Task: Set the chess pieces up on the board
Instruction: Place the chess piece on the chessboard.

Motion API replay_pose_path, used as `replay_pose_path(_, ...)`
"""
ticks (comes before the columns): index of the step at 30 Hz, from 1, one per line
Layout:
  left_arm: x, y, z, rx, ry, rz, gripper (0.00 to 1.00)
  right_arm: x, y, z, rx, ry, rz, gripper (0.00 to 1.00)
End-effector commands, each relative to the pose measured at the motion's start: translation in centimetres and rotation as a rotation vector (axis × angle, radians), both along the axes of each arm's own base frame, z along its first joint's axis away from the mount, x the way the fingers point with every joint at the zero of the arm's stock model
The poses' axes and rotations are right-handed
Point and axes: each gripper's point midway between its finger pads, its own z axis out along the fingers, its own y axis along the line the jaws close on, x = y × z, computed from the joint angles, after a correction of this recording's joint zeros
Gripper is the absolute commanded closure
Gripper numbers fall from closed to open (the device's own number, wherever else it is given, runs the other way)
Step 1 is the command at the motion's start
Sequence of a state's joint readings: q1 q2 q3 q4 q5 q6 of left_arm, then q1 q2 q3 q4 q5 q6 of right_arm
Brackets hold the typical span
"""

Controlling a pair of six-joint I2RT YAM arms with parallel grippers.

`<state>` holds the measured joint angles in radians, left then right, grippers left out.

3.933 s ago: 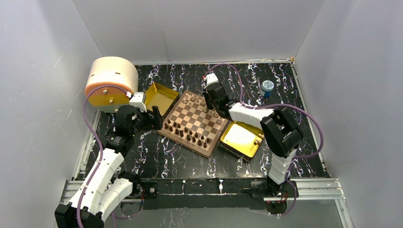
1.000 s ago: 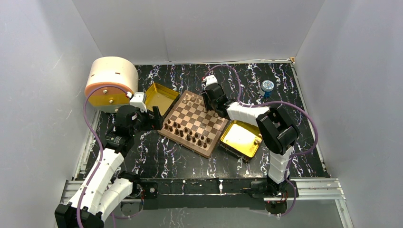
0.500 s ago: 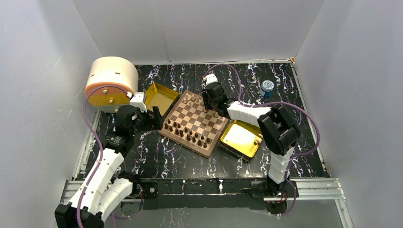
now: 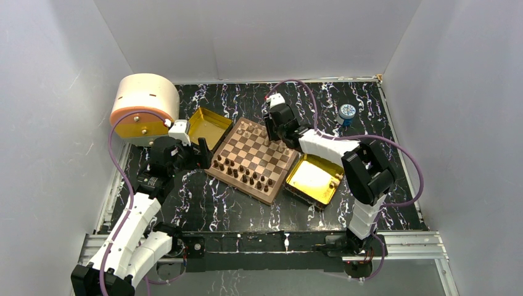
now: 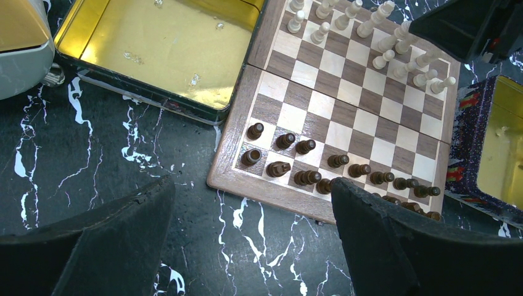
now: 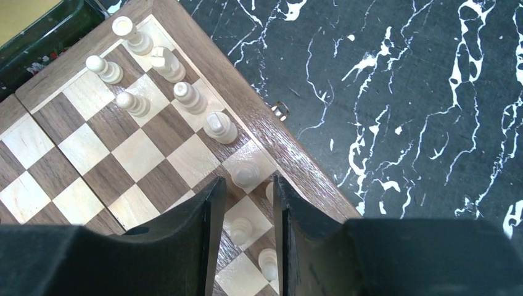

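Gold tray (image 5: 154, 49) beside the board (image 5: 364, 117); left pincer (image 5: 251, 191) gapes wide, right pincer (image 6: 248, 185) narrowly parted over tan pieces (image 6: 185, 95).

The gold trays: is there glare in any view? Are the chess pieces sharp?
Top external view: the tray right of the board shines bright gold. Left wrist view: the other tray shows small white glints, dark pieces sharp. Right wrist view: light pieces sharp, pale sheen on the board's rim.

The right arm's elbow (image 4: 369, 168) now sits farther right than a second ago, and the right pincer (image 6: 247, 182) hangs slightly rightward along the light pieces (image 6: 185, 95) at the board's (image 6: 148, 151) far edge.
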<state>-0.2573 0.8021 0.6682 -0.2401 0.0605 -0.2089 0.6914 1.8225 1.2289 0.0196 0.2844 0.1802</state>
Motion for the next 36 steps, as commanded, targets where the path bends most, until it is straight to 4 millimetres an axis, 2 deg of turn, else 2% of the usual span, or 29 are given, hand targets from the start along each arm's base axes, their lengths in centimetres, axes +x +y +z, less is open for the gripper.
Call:
replay_pose_path(1, -0.1, -0.1, 0.6, -0.003, -0.029, -0.015, 0.06, 0.8, -0.6, 4.8, 0.045, -0.063, 0.009, 0.6)
replay_pose_path(7, -0.1, -0.2, 0.7, -0.004, -0.031, -0.017, 0.06, 0.1, -0.6, 3.7, 0.027, -0.015, 0.096, 0.63)
replay_pose_path(15, -0.1, -0.2, 0.6, -0.003, -0.026, -0.018, 0.06, 0.4, -0.4, 1.7, 0.007, 0.024, 0.12, 0.6)
replay_pose_path(25, -0.1, -0.3, 0.7, -0.005, -0.03, -0.022, 0.06, 1.1, -0.9, 0.8, -0.042, 0.016, 0.109, 0.61)
replay_pose_path(36, -0.1, -0.3, 0.5, -0.003, -0.024, -0.022, 0.06, 1.1, -1.0, 0.1, -0.063, 0.03, 0.111, 0.69)
